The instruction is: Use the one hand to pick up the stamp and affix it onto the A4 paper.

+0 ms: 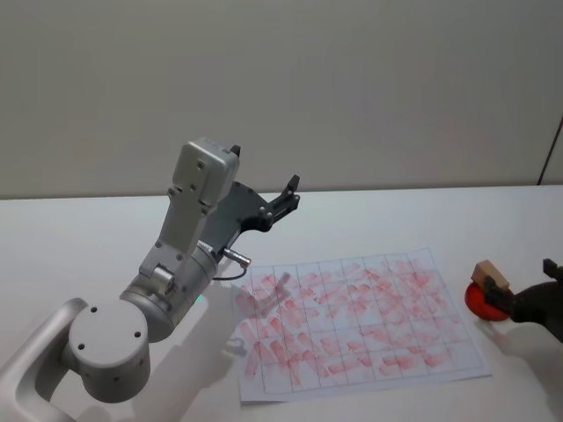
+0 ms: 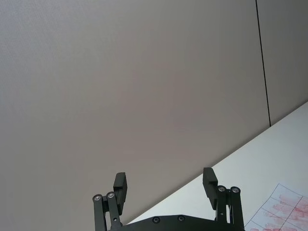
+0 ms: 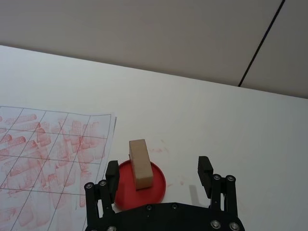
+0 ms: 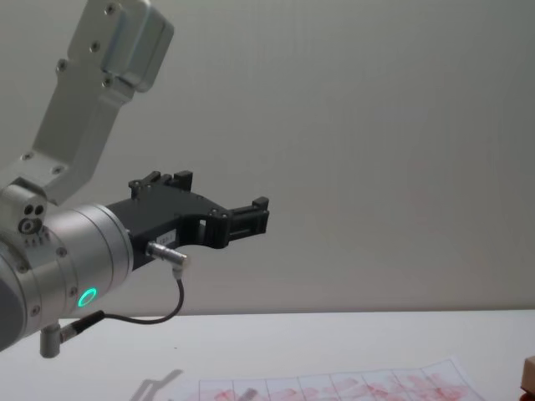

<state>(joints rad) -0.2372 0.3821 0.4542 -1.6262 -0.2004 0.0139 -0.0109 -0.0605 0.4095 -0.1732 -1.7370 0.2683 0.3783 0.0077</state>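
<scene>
stamp (image 3: 140,163): upright on a red pad (image 3: 158,184), just beside the paper (image 1: 352,308)
right pincer (image 3: 159,169): spread, close at the stamp
left pincer (image 2: 164,176): spread, raised over the desk (image 1: 88,229)

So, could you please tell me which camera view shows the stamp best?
The right wrist view: the stamp stands whole and close on the red pad. The head view shows it small; the chest view, just a sliver.

In the chest view, the stamp (image 4: 530,368) is a sliver cut off at the lower right corner, and the bottom edge crops the A4 paper (image 4: 334,388). In the right wrist view, the body of the right gripper (image 3: 159,169) hides the near rim of the red ink pad (image 3: 158,186) at the bottom.
</scene>
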